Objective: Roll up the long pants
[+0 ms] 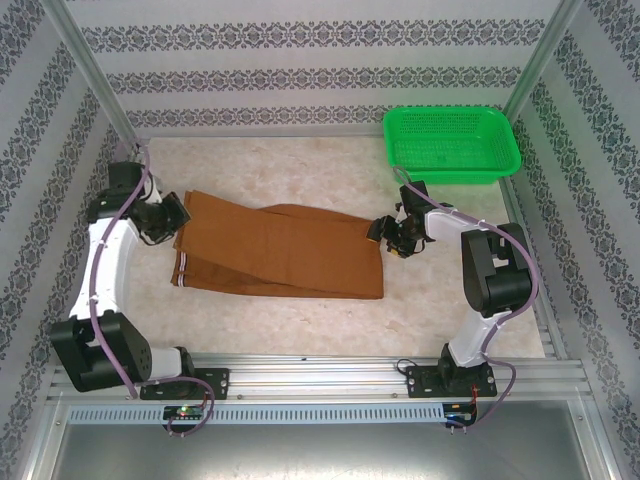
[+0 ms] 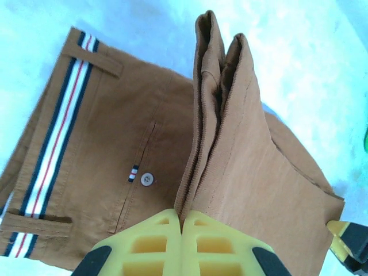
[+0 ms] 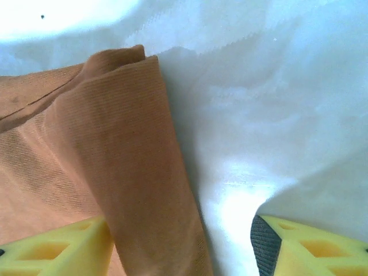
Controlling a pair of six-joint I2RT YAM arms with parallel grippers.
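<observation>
- My left pincer is clamped shut on the leg ends of the long pants, folded back toward the waist. In the left wrist view the cloth stands up in two ridges from between my yellow fingers. The striped waistband lining and a pale button lie flat to the left of it.
- My right pincer stands open at the knee fold, right of centre in the top view. The folded edge leans against one finger and the other finger is apart from it over the counter, so nothing is gripped there.
- The pants lie across the middle of the counter, waist and leg ends to the left and knee fold to the right.
- To roll well, I judge I should gather every layer of the fold between the right fingers before closing, so the roll begins square. The left should hold the leg ends taut so the cloth does not bunch.
- The risk I see is catching one layer only, which would skew the roll.
- The counter is pale and mottled, and its surface shows on every side of the pants.
- A green basket sits at the upper right, near my right arm but apart from the cloth. Patterned walls close in the back and sides.
</observation>
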